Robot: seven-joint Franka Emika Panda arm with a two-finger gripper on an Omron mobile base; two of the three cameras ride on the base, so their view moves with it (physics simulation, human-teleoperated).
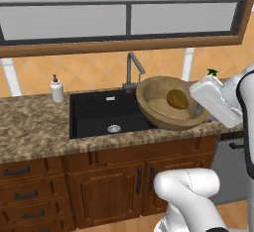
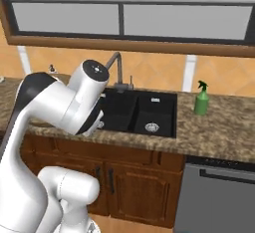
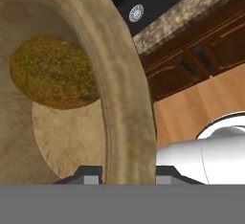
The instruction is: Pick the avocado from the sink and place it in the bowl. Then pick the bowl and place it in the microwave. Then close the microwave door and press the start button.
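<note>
The counter [image 1: 34,127] carries the black sink [image 1: 106,112]. Above the sink's right edge, the tilted bowl [image 1: 168,102] hangs with the pincer [image 3: 125,174] clamped on its rim. The avocado [image 1: 177,98] inside could roll out if the tilt grows.

no readable text, labels, brands, numbers or signs on anything in these pictures

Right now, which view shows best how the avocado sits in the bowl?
Left base view: the avocado lies inside the whole, tilted bowl. Hand view shows it close, bowl rim cropped. In the right base view the arm covers them.
</note>
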